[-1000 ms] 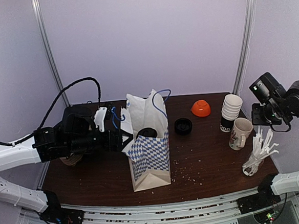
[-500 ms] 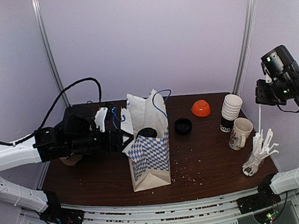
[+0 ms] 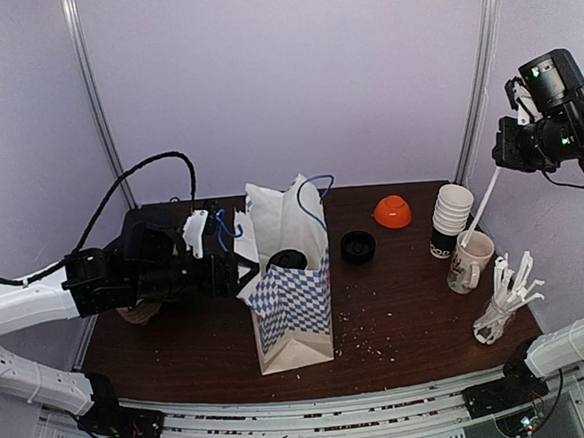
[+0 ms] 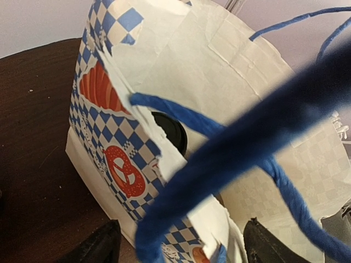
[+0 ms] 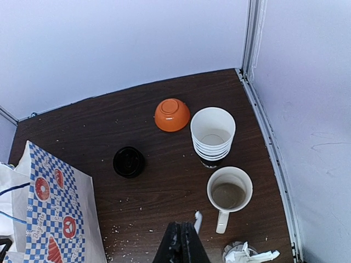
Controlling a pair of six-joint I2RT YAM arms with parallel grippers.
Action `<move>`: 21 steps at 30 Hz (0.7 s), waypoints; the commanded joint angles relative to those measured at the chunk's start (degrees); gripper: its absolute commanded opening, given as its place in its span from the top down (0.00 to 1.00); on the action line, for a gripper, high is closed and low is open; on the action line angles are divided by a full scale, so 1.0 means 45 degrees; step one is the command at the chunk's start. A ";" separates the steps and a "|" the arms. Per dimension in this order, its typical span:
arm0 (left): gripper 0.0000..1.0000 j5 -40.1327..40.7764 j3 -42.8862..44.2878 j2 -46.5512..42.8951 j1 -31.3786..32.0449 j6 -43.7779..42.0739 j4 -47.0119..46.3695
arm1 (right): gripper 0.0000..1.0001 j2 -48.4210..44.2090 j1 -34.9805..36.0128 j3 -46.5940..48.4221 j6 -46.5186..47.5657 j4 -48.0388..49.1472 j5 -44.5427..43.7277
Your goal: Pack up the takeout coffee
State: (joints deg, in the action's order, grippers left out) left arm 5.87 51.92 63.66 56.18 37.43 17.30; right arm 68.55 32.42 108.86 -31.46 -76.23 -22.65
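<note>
Paper bag (image 3: 293, 304), blue-and-white checked, stands upright at table centre with its mouth up. The takeout coffee (image 3: 288, 259) is already inside it; only the round black plastic lid shows. The left gripper (image 4: 178, 245) sits at the bag's torn rim with its jaws spread wide. Rim and blue cord handle (image 4: 247, 137) lie between them, and nothing is clamped. The right gripper (image 5: 181, 233) hangs high at the far right, closed on a thin white stick (image 3: 480, 211) (straw or stirrer: cannot tell). Step in hand, as judged: adding this accessory. The next move calls for carrying the stick over the bag mouth, lowering it beside the cup clear of the limp, creased paper walls, then releasing.
</note>
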 commanded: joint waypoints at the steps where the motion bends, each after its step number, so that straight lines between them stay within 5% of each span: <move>1: 0.19 0.0219 0.0327 -0.0398 -0.0063 0.0204 -0.0027 | 1.00 -0.0056 -0.0038 0.0564 0.0491 0.1189 0.0673; 11: 0.02 0.0087 0.0453 -0.0860 -0.0063 0.0408 0.0085 | 1.00 -0.0020 -0.0042 0.0192 0.1138 0.5670 0.2832; 21: 0.02 0.0860 0.0359 -0.1611 -0.0063 0.0934 0.0293 | 1.00 0.0077 -0.0048 -0.0162 0.1421 0.9880 0.5197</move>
State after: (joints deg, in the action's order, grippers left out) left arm 7.44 52.10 58.41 56.18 40.21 18.41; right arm 68.93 32.38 108.71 -26.46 -42.54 -4.64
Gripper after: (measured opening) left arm 0.983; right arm 0.005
